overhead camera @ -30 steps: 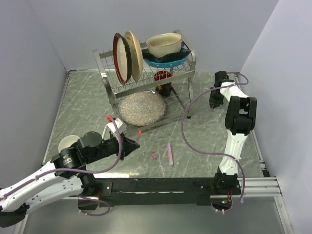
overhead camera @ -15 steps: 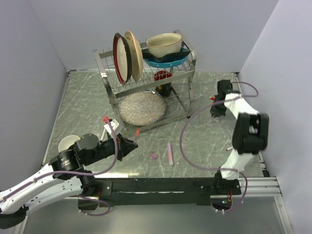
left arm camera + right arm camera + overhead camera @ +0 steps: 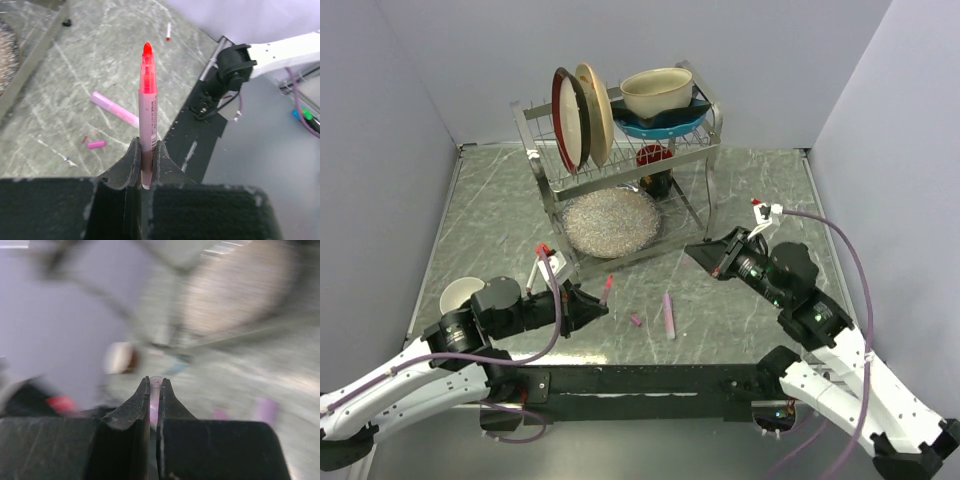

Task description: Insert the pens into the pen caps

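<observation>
Two pens are in view. The first, a pale-barrelled pen with a red tip, stands upright at the centre of the left wrist view. The left gripper pinches it near its lower end, jaws drawn narrow on the barrel. The second, a pink pen, lies loose on the table at lower centre of the overhead view. A short pink cap lies just to its left, not touching it.

The right gripper sits right of centre overhead and points left toward the held pen, with open table between them. Its jaws are nearly closed on a small pale-pink tube. This is probably a cap, though that view is badly smeared and the open end cannot be made out.

Risks noted:
- Pen tip and cap mouth are not yet lined up. An off-axis push would jam the tip against the rim.
- The pen is gripped low, leaving a long free length. Side load could pivot it in the jaws.
- The tube sits shallow between the fingertips, so end pressure may slide it back or eject it.
- The dish rack stands close behind the right gripper, leaving little room to swing.
</observation>
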{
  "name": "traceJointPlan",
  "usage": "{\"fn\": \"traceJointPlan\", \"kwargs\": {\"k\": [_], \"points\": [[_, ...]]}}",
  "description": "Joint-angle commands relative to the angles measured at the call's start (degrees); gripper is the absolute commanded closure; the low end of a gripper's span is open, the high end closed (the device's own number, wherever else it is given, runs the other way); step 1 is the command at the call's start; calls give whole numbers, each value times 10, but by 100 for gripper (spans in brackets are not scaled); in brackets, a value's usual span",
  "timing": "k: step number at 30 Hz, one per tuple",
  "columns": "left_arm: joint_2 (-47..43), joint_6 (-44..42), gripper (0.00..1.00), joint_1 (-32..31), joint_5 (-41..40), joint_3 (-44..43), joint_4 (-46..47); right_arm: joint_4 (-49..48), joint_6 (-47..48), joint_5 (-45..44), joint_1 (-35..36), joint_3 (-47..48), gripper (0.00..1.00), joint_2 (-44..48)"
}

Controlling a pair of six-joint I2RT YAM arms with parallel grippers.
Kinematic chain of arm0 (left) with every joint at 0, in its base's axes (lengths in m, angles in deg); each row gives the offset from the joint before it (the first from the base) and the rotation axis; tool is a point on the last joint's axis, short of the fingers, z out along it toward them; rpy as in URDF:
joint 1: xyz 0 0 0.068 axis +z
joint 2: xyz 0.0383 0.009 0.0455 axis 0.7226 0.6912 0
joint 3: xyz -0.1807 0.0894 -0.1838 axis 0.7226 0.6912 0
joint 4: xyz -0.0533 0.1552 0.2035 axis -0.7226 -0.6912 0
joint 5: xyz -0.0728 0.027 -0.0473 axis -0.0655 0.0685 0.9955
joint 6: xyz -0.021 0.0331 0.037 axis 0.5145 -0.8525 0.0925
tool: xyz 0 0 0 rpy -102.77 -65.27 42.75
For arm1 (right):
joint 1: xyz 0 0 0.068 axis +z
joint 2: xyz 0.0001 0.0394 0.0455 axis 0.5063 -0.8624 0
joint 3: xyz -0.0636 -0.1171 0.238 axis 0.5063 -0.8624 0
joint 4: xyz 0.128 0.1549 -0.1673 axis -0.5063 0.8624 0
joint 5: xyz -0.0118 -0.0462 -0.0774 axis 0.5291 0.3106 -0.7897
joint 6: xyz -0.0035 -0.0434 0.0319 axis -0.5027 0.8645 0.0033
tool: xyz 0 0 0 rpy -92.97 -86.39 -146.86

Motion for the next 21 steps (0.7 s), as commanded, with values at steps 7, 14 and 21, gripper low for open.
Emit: {"fn": "traceJointPlan", "kwargs": {"k": [7,14,21], "points": [[1,34,99,2,54,11,80,-325,-28,-81,210,12,100,-79],[-6,104,99,1,75,29,155,-385,-17,-118,258,21,100,-118],[-4,113,99,2,66,26,159,-402,-10,-127,276,18,100,-123]]}}
